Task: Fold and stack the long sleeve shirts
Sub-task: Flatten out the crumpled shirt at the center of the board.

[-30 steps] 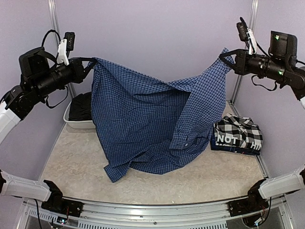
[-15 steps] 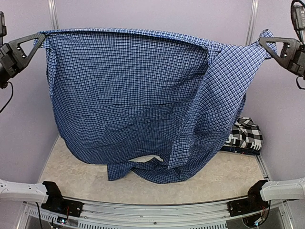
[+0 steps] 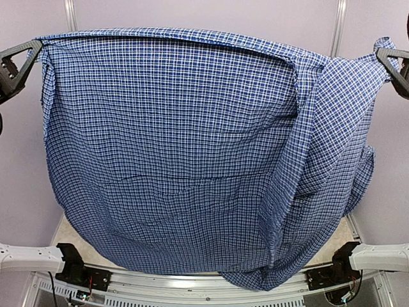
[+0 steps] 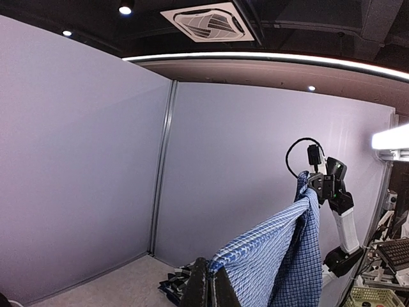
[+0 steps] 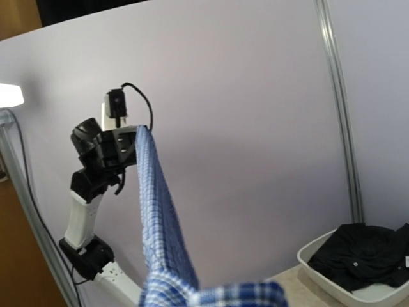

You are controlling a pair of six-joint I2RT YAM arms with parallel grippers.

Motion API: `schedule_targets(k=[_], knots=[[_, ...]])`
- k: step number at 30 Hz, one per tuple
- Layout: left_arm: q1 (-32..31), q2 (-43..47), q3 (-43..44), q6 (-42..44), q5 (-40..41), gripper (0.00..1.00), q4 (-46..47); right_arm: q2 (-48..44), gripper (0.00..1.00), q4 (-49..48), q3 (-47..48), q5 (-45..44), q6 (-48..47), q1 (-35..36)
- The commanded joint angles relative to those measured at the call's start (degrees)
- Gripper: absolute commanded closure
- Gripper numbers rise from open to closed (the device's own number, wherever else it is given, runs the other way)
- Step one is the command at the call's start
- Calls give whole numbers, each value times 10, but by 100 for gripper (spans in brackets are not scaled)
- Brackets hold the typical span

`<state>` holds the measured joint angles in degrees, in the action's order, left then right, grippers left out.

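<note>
The blue shirt with fine dark check (image 3: 172, 147) hangs spread wide between both arms, high above the table, and fills most of the top view. My left gripper (image 3: 37, 47) is shut on its upper left corner, and its dark fingers (image 4: 203, 288) pinch the cloth edge. My right gripper (image 3: 381, 56) is shut on the upper right corner, where one side of the shirt hangs doubled. In the right wrist view cloth (image 5: 211, 295) hides that gripper's fingers. The black-and-white check shirt (image 4: 174, 283) lies folded on the table. The plain black shirt (image 5: 367, 254) sits crumpled in a tray.
The white tray (image 5: 317, 267) stands at the table's back left corner by a metal post (image 5: 339, 109). Purple walls close in the table on three sides. The arm bases (image 3: 70, 265) (image 3: 333, 270) sit at the near rail. The hanging shirt's hem hides part of that rail from above.
Both grippers have risen and moved apart, pulling the blue shirt's top edge taut. The shirt has lifted off the table and now hides the tray and the folded check shirt from above.
</note>
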<state>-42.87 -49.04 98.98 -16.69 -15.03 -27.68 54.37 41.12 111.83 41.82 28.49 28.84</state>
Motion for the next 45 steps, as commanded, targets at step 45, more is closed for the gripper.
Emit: schedule_targets(k=[45], knots=[[313,-804,97,13,140,99,330,835,90,-299,76,-401,-113,-149]])
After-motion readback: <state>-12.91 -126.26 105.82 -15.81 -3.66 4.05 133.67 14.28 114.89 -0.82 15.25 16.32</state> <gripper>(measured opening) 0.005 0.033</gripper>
